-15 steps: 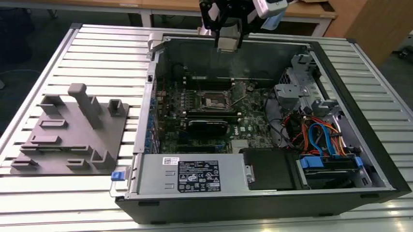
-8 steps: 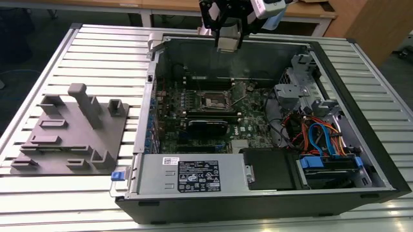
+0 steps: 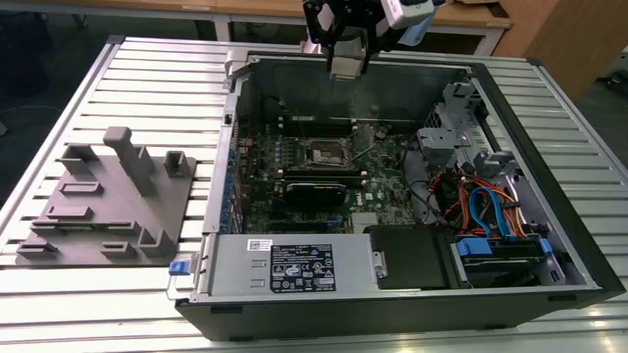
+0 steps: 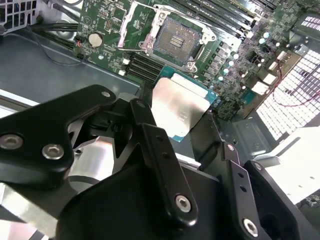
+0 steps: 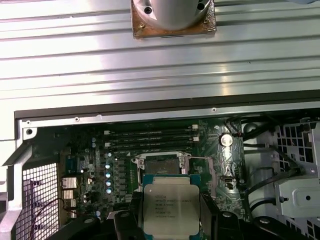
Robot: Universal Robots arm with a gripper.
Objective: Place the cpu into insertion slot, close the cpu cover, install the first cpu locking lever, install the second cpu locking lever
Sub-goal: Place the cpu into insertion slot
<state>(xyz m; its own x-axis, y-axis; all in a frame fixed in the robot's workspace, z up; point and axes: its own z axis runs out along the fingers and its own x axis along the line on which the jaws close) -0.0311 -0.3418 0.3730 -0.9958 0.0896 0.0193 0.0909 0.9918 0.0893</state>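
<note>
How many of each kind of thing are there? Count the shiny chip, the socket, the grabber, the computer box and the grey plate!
cpu: 1
insertion slot: 1
tool, gripping the cpu: 1
computer case: 1
grey holder plate: 1
Total: 5

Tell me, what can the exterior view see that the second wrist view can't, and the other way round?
Exterior view's own: the whole computer case on the slatted table, a grey block tray at the exterior view's left, blue and orange cables. Second wrist view's own: the silver top of the cpu close up and a round coin battery. Both share the pincer, shut on the cpu, the green board and the uncovered insertion slot.
</note>
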